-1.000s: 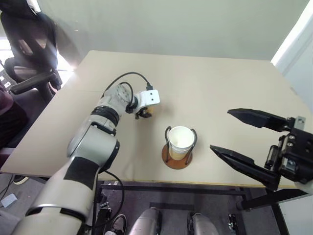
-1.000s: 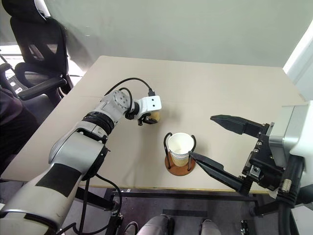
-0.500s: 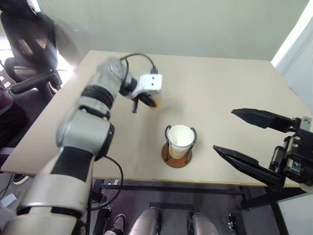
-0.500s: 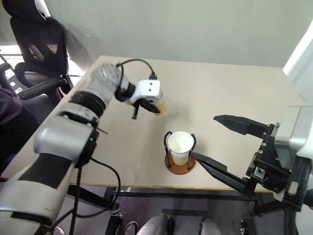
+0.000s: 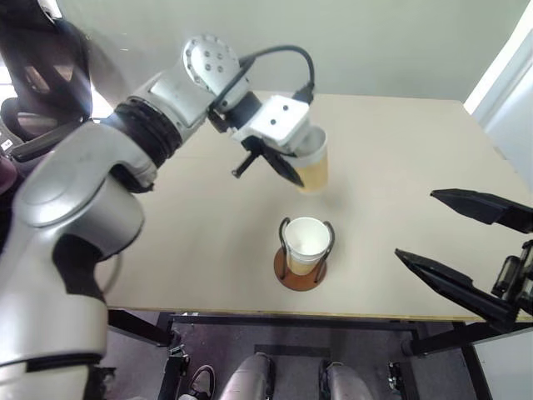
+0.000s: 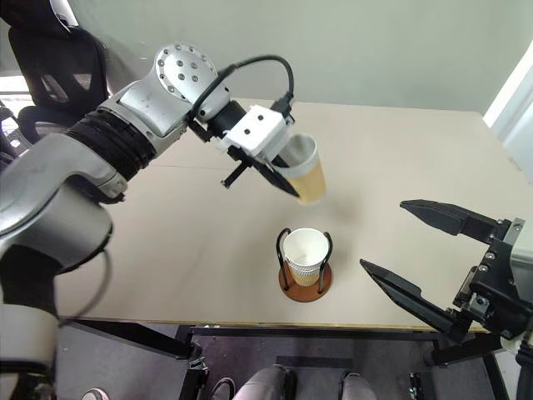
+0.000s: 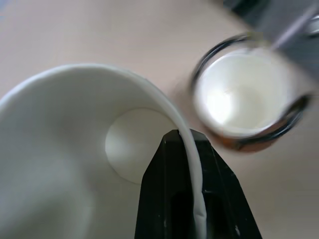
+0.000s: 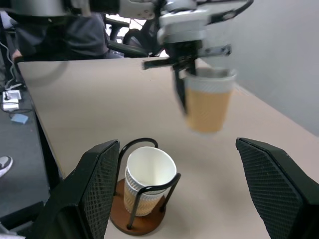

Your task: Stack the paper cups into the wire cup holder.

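Left eye view: the left hand (image 5: pixel 287 167) hangs above the bench (image 5: pixel 400 158), pinched on the rim of 1 paper cup (image 5: pixel 313 167), which is off the bench, mouth tilted up and toward the arm. The wire cup holder (image 5: pixel 301 265) stands on the bench nearer the front edge, with cups (image 5: pixel 306 240) already seated inside its black loops. The carried cup is not yet over them, so it has to travel toward the front edge and turn upright before it goes down.

Right eye view: the right hand (image 6: pixel 433 258) waits beside the holder with its fingers spread wide and nothing between them. It looks placed to steady the base if needed, but should keep off the loops while the cup comes in.

Left wrist view: 1 black finger (image 7: pixel 167 199) lies inside the cup wall and the other outside, with the white rim clamped between. The holder's open mouth sits off to one side and blurred. I would centre it under the cup bottom first.

Right wrist view: the held cup hangs above and behind the holder, nearly upright. Lower it straight and let go only once it nests, since a tilted entry could catch a loop.
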{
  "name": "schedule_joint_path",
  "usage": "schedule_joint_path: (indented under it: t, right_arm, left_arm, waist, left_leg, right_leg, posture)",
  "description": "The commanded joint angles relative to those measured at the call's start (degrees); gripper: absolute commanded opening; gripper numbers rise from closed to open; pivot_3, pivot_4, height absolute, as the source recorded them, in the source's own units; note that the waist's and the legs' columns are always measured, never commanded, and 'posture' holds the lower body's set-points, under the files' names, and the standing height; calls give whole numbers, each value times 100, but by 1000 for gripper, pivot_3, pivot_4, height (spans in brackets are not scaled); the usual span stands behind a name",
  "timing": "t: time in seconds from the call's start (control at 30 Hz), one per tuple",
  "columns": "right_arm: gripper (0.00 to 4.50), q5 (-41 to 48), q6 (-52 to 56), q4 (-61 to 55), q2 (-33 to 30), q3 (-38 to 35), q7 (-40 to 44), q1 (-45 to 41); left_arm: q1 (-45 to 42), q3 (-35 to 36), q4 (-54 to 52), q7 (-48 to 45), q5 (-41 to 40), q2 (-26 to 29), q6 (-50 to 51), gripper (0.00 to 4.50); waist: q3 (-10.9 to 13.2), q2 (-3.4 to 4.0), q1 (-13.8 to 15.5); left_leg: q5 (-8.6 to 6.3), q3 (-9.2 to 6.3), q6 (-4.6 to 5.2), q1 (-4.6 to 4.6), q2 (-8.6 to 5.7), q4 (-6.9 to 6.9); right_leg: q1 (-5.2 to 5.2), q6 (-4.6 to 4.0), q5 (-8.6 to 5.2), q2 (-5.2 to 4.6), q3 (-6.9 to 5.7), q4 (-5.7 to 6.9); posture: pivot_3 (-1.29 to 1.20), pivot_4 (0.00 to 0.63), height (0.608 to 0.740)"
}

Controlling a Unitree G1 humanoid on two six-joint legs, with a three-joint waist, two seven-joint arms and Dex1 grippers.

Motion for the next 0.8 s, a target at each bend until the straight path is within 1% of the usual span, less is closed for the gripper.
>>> schedule_joint_path:
  t: [0.03,0.13,0.23,0.37,0.43,0.57,0.8]
  right_arm:
    - [3833,128,-96,12,-101,-245,-122,2]
    - [3833,227,-78,12,-152,-270,-250,-7]
    - [3833,347,-28,12,-192,-321,-357,-27]
    - [3833,494,58,12,-211,-458,-460,-41]
    - [3833,535,84,12,-216,-473,-496,-57]
    - [3833,554,81,12,-242,-393,-597,-148]
    - [3833,719,166,12,-249,-384,-722,-269]
  left_arm:
    - [-611,-859,-663,-186,-1070,311,-366,41]
    - [-921,-1482,-757,-186,-1404,336,-687,41]
    - [-1095,-1817,-714,-186,-1637,280,-829,41]
    - [-1310,-2514,-630,-186,-1573,205,-1245,41]
    - [-1357,-2727,-587,-186,-1576,106,-1407,41]
    - [-1430,-3079,-597,-186,-1612,-48,-1665,41]
    - [-1365,-3173,-351,-186,-1596,-312,-1740,41]
  waist:
    - [1,0,2]
    - [2,2,6]
    - [3,3,5]
    - [4,4,0]
    - [4,4,0]
    - [4,3,1]
    - [4,2,1]
  left_leg:
    - [-3,-1,-4,-1,0,8]
    - [-14,-4,3,9,0,19]
    - [-25,-7,20,22,1,32]
    - [-23,-10,17,21,1,57]
    - [-24,-11,18,22,1,65]
    - [-23,-11,17,24,1,71]
    - [-26,-12,12,23,2,72]
  right_leg:
    - [2,0,-3,0,-1,2]
    - [19,-4,-7,-1,-2,2]
    - [38,-12,-14,0,-4,4]
    - [38,-36,-29,1,-3,26]
    - [39,-62,-44,2,-3,37]
    - [39,-72,-49,1,-3,54]
    - [27,-86,-69,1,-6,84]
  posture:
    - [0,150,740]
    - [0,150,740]
    - [0,150,740]
    - [0,150,740]
    - [0,150,740]
    - [0,150,740]
    - [0,150,740]
